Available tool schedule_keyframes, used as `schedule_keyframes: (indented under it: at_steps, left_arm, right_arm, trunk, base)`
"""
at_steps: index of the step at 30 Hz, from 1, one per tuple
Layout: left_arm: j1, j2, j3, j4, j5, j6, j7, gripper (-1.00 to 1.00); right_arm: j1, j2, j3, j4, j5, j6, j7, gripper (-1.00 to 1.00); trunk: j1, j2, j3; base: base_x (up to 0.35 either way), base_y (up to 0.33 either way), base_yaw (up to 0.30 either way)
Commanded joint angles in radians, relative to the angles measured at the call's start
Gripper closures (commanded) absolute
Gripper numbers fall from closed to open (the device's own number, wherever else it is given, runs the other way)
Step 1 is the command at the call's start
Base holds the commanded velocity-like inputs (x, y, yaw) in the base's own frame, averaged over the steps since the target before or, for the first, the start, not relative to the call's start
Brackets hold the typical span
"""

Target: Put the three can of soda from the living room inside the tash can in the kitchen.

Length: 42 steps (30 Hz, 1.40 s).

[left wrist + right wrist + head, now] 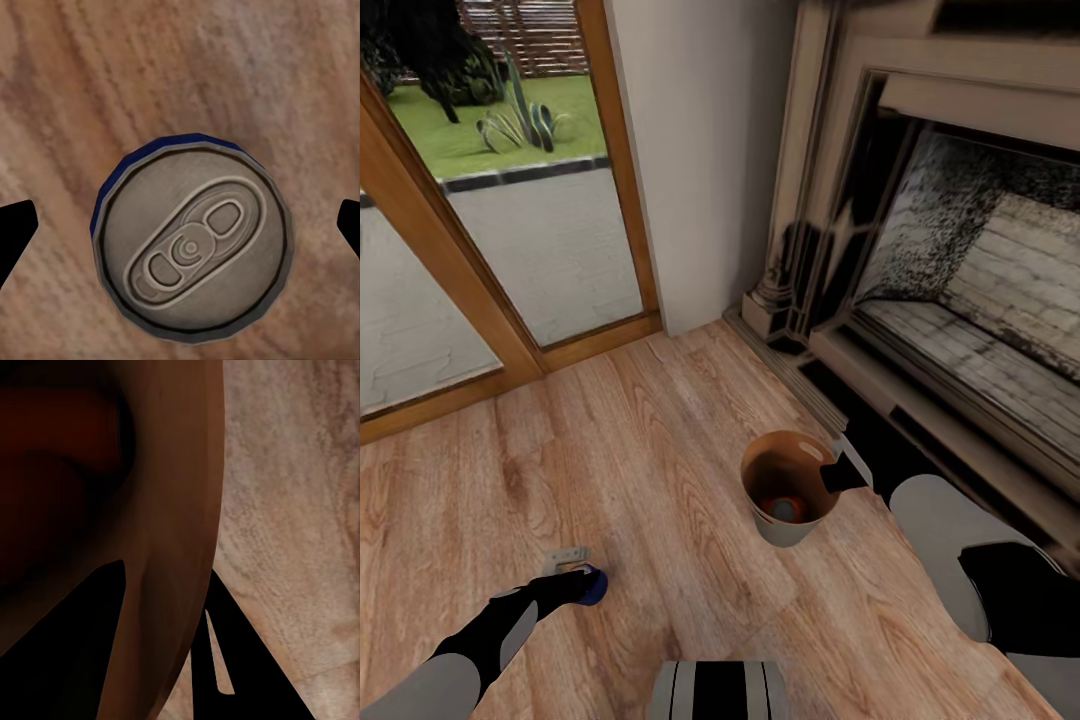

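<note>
Head view: the dark blue can (592,586) was largely covered by the left gripper (575,580), so only a small blue patch showed. Whether the fingers touched it could not be told. Left wrist view: the fingertips (15,236) were cut off at both side edges, and the can's near rim lay inside the frame. Inside the tash can (790,525) lay an orange can (787,508) — small, its far end shadowed. The right gripper (847,473) sat at the bin's right rim; right wrist view — one finger (71,649) lay inside the wall, the other outside. The fireplace (960,250) ran off right.
</note>
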<state>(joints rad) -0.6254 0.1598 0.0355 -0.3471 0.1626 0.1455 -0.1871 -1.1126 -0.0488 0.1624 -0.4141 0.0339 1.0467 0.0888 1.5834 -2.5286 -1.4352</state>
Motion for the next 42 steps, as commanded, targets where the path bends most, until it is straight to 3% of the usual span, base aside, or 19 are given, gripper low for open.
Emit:
schedule_keyframes:
  at_steps: [1,42]
  left_arm:
    - [0.000,0.000,0.000,0.000,0.000,0.000,0.000,-1.00]
    - [0.000,0.000,-0.002,0.002,0.000,-0.014,0.000,-1.00]
  right_arm:
    - [0.043,0.010,-0.006,0.001,-0.037,0.000,0.004,1.00]
    - [0.025,0.006,-0.009,-0.002,-0.034,0.000,0.005,1.00]
  trunk:
    - [0.071,0.000,0.000]
    - [0.071,0.000,0.000]
  base:
    - [0.000,0.000,0.000]
    - [0.000,0.000,0.000]
